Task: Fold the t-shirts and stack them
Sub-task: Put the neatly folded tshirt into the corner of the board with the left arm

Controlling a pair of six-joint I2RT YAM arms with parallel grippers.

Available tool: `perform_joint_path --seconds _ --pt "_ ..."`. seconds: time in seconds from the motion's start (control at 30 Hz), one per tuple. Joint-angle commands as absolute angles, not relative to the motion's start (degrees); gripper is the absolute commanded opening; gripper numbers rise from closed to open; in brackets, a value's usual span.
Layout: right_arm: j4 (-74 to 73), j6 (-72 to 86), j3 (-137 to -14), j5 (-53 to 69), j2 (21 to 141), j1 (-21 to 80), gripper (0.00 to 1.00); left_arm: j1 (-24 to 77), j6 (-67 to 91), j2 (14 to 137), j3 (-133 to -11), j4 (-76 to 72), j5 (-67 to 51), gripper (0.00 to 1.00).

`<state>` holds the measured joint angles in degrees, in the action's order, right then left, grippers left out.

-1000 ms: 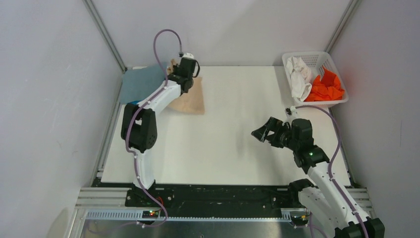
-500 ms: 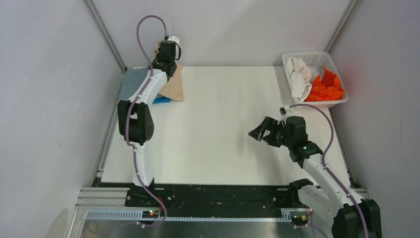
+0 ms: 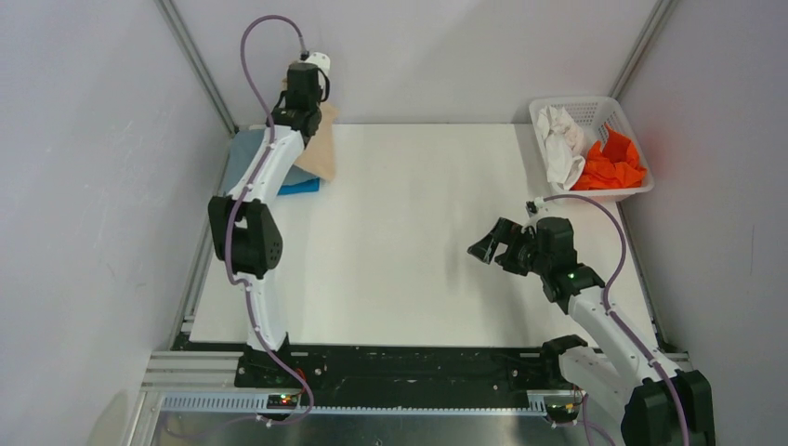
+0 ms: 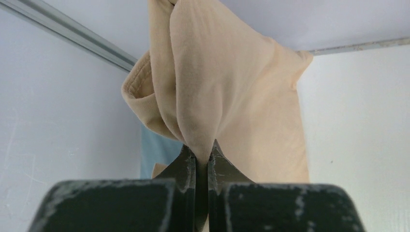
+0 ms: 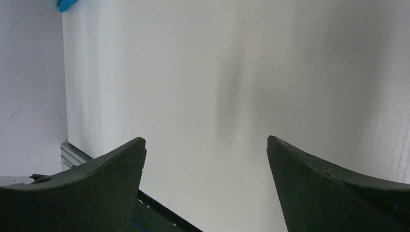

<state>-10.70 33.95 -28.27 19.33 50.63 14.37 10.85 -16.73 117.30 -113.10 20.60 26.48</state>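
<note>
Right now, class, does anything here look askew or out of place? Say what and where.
The tan shirt hangs bunched from the left gripper, fingers shut, at the far-left corner. The white shirt and orange shirt lie crumpled in the basket.

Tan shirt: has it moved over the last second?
Yes. The tan shirt, pinched in the left end effector, has shifted left, farther from the basket, toward the grey-blue shirt.
</note>
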Motion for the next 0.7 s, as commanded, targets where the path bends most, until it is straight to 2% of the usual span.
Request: perform_joint_path --seconds 0.0,0.33,0.67 --pt "-8.46 32.77 -28.44 17.96 51.58 14.05 1.0 10.33 -15.97 109.09 -116.4 16.99 25.28 0.0" --pt "-8.66 32.54 -28.45 17.24 51.93 13.92 1.0 8.55 -15.67 107.86 -113.45 16.94 23.7 0.0" --pt "-10.83 32.1 -28.73 13.92 51.49 13.97 0.99 3.1 -11.74 112.99 -111.21 16.62 18.36 0.0"
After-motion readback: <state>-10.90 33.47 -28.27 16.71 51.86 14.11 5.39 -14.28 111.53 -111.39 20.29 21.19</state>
